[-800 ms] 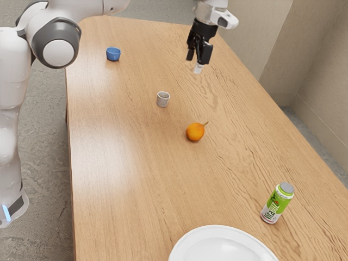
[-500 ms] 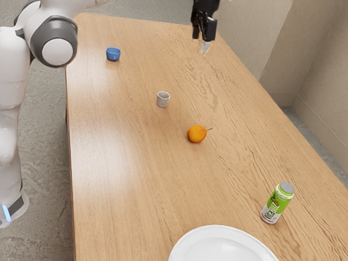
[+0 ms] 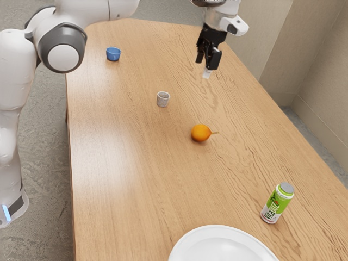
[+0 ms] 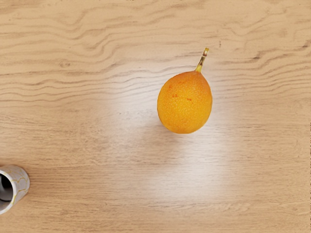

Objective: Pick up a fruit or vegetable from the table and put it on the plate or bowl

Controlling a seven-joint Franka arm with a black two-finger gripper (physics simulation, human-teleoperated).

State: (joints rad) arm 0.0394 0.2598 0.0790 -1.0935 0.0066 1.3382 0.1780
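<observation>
Jaws apparently apart, the gripper (image 3: 209,64) is hovering over the orange fruit (image 3: 200,132), well off the table's (image 3: 136,179) edges, lining up.

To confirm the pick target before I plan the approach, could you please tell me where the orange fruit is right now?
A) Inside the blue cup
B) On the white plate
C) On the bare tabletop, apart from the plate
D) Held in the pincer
C: the orange fruit lies on the wooden table, well away from the white plate, while the pincer hangs empty over the table's far part.
</observation>
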